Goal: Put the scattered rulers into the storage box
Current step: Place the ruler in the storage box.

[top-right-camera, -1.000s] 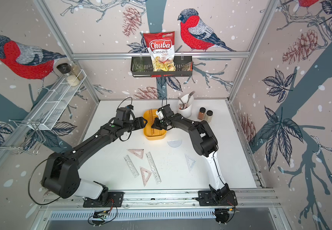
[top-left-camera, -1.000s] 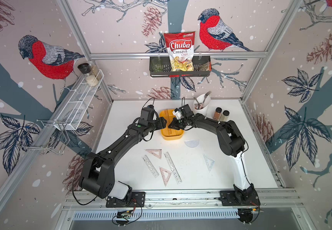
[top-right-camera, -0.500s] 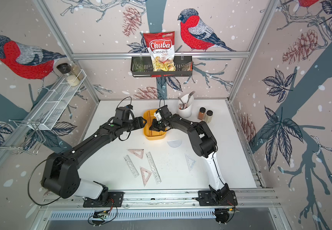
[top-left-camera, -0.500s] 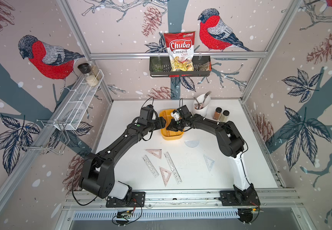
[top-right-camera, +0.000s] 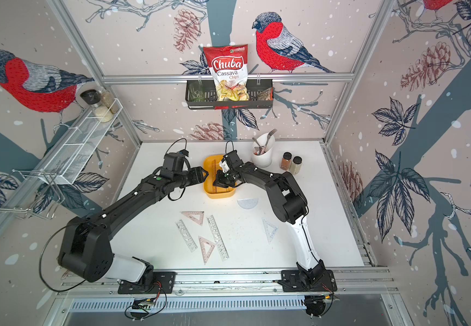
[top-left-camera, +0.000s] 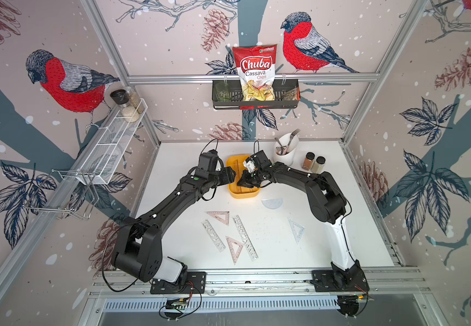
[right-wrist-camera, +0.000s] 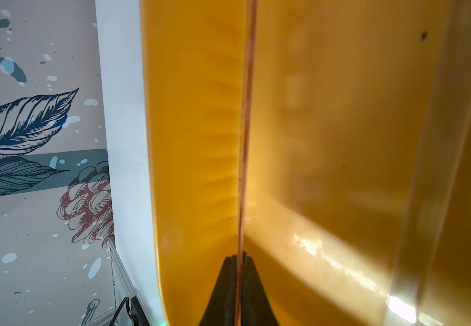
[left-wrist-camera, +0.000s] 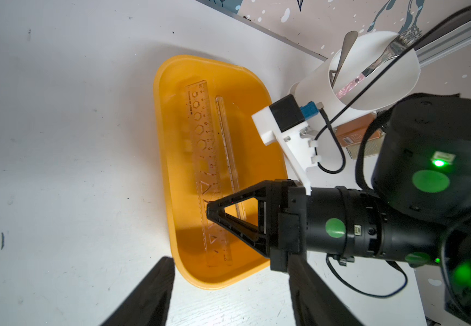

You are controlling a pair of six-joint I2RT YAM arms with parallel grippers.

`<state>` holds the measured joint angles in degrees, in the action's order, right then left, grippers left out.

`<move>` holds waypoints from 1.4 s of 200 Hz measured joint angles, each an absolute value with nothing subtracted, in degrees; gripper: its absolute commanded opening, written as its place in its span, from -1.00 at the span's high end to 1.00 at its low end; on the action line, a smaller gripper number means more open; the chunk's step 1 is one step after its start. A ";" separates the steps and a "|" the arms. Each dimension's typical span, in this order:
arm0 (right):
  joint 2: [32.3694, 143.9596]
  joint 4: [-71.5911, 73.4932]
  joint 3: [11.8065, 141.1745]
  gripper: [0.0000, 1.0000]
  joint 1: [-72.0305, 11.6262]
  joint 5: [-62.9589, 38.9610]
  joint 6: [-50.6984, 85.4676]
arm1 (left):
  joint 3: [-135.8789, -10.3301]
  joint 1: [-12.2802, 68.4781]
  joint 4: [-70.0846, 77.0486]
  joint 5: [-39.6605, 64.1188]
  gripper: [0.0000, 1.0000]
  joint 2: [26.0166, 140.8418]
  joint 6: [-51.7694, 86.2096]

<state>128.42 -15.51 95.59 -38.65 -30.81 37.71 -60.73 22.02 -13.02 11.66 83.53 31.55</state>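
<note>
The yellow-orange storage box (top-left-camera: 244, 195) (top-right-camera: 220, 194) stands at the back middle of the table. My right gripper (top-left-camera: 241, 183) (left-wrist-camera: 210, 210) reaches into it, shut on a pinkish stencil ruler (left-wrist-camera: 203, 135), which shows edge-on between the jaws (right-wrist-camera: 239, 255). A clear ruler (left-wrist-camera: 227, 146) lies beside it in the box. My left gripper (top-left-camera: 233, 175) (left-wrist-camera: 230, 271) is open and holds nothing, just outside the box's left wall. On the table lie two straight rulers (top-left-camera: 213, 235) (top-left-camera: 245, 237), two pinkish set squares (top-left-camera: 219, 216) (top-left-camera: 233, 248), a protractor (top-left-camera: 272, 202) and a clear set square (top-left-camera: 296, 229).
A white cutlery cup (top-left-camera: 285, 153) stands to the right of the box, toward the back, with two spice jars (top-left-camera: 309, 162) to its right. A wire shelf (top-left-camera: 110, 146) hangs on the left wall, and a black basket (top-left-camera: 255, 97) with a chips bag on the back wall.
My right gripper has slid a little toward the front of the box and lower, the ruler still in it. The left arm has not moved.
</note>
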 measured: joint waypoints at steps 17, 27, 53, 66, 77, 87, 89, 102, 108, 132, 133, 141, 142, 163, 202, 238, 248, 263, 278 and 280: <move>129.49 -16.25 96.73 0.74 -38.65 -30.68 37.69 | -60.66 22.02 -13.02 11.66 -0.36 83.53 31.55; 129.99 -16.93 97.23 0.74 -38.65 -30.65 37.67 | -60.62 22.02 -13.02 11.66 -0.37 83.53 31.55; 131.09 -17.80 98.26 0.72 -38.63 -30.55 37.47 | -60.47 21.91 -12.91 11.70 -0.37 83.55 31.57; 131.57 -18.37 98.70 0.68 -38.63 -30.52 37.43 | -60.47 21.89 -12.88 11.77 -0.37 83.59 31.57; 131.87 -18.57 99.00 0.60 -38.59 -30.50 37.34 | -60.47 21.85 -12.86 11.79 -0.37 83.68 31.57; 132.14 -18.92 99.33 0.54 -38.59 -30.48 37.23 | -60.47 21.80 -12.86 11.77 -0.37 83.74 31.57; 132.18 -18.96 99.37 0.53 -38.59 -30.48 37.23 | -60.47 21.78 -12.86 11.77 -0.37 83.77 31.57; 132.51 -19.92 99.98 0.48 -38.57 -30.24 36.77 | -60.47 21.71 -12.82 11.79 -0.37 83.88 31.57; 132.64 -20.29 100.38 0.47 -38.57 -30.09 36.25 | -60.47 21.69 -12.80 11.81 -0.37 83.94 31.57; 132.81 -22.37 102.26 0.36 -38.33 -28.93 35.40 | -60.45 21.54 -12.73 11.81 -0.37 84.09 31.57; 132.81 -22.44 102.35 0.35 -38.33 -28.91 35.35 | -60.45 21.54 -12.73 11.81 -0.37 84.09 31.57; 132.81 -23.16 103.13 0.30 -38.22 -28.51 34.59 | -60.45 21.52 -12.69 11.81 -0.37 84.12 31.57; 132.81 -23.22 103.22 0.29 -38.22 -28.47 34.59 | -60.45 21.52 -12.69 11.81 -0.37 84.12 31.57; 132.68 -25.02 105.12 0.19 -38.17 -26.96 33.39 | -60.34 21.52 -12.64 11.84 -0.37 84.14 31.66; 129.29 -28.64 105.30 0.07 -38.65 -23.11 30.11 | -59.42 21.52 -12.62 11.94 -0.37 83.68 32.25; 110.67 -25.23 85.93 0.01 -45.98 -13.47 26.35 | -53.19 21.52 -12.25 11.99 -0.37 77.73 33.87; 104.71 -23.18 79.35 0.02 -49.17 -11.31 25.65 | -51.18 21.52 -12.60 11.75 -0.37 75.94 34.50; 98.89 -20.03 71.16 0.02 -53.45 -6.87 25.74 | -48.07 21.52 -12.62 11.44 -0.38 73.30 34.96; 96.57 -18.52 64.95 0.02 -58.35 -1.45 27.38 | -45.08 21.52 -12.67 11.42 -0.38 71.07 36.03; 96.47 -18.50 64.47 0.02 -58.89 -1.04 27.40 | -44.80 21.52 -12.67 11.42 -0.38 70.87 36.03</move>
<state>96.47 -18.50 64.47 -58.89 -1.04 27.40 -44.80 21.52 -12.67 11.42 70.87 36.03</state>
